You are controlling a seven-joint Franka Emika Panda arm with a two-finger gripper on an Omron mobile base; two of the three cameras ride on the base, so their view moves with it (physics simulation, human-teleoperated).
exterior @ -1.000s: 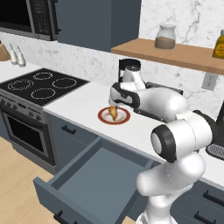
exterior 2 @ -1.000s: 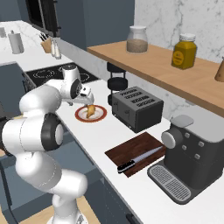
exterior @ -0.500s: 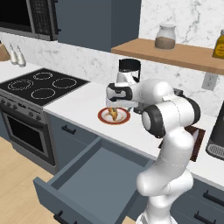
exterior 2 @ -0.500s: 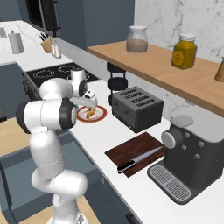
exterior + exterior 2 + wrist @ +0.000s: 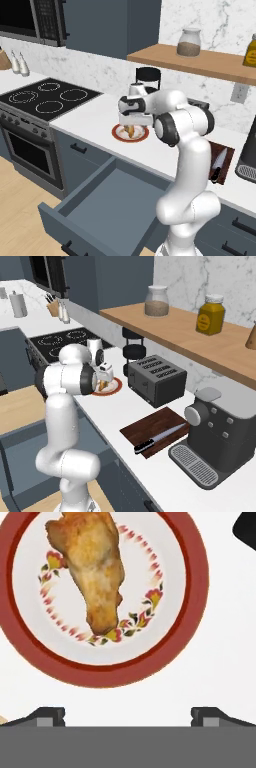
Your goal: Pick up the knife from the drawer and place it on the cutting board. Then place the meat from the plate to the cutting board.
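While the claw (image 5: 128,714) hangs above the plate (image 5: 197,612) with its fingers wide apart and nothing between them, the meat (image 5: 95,567) lies on the plate's white centre, inside a ring of small painted flowers. In the hand view the two dark fingertips (image 5: 47,716) stand over bare table (image 5: 220,672) just beside the plate's red rim, clear of the meat.

From the left base view the arm bends back over the plate (image 5: 120,134), which sits on the table (image 5: 90,116) between the stove (image 5: 42,97) and the toaster (image 5: 156,378). A black round rack (image 5: 132,346) stands behind the plate. The drawer (image 5: 107,210) below the table edge is pulled far out.

Well apart from the plate, the board (image 5: 150,428) lies flat on the table beside a coffee machine (image 5: 220,431). The knife (image 5: 159,437) rests on the board, blade toward the machine and black handle at the board's near edge.
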